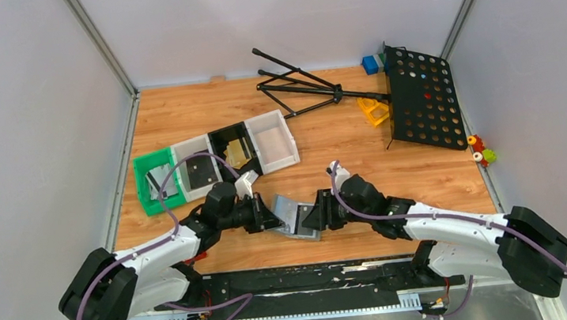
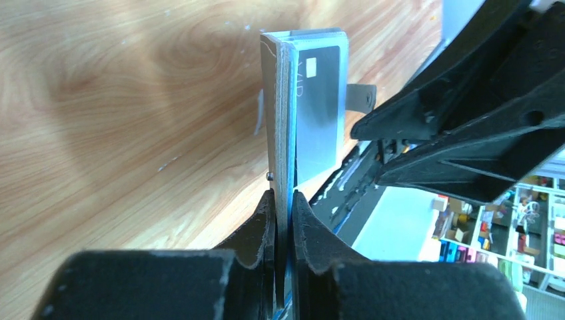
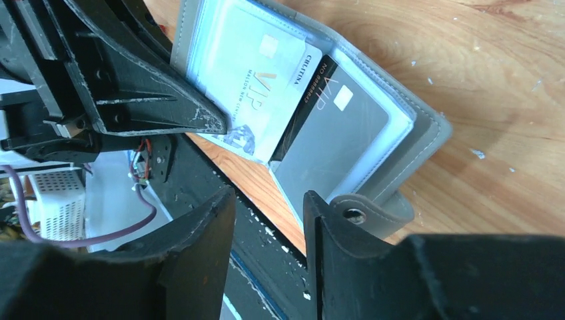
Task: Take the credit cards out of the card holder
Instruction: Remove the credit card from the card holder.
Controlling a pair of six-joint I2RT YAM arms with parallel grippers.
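Note:
The grey card holder [image 1: 293, 216] is held open in the air near the table's front edge, between my two grippers. My left gripper [image 2: 283, 197] is shut on the edge of one grey flap [image 2: 275, 120] and holds it upright. In the right wrist view the open holder [image 3: 426, 127] shows a white VIP card [image 3: 250, 87] and a dark grey card [image 3: 333, 143] in clear sleeves. My right gripper [image 3: 268, 197] is open and empty at the near edge of the dark grey card, beside the snap tab [image 3: 365, 215]. A gold card [image 1: 238, 155] and a black card [image 1: 202, 171] lie in the trays.
A row of green [image 1: 148, 192], white, black [image 1: 224, 138] and white [image 1: 276, 133] trays stands behind the left arm. A black folding stand [image 1: 300, 87], a black perforated board [image 1: 421, 98], a yellow piece [image 1: 374, 109] and small toys [image 1: 482, 151] are at the back right.

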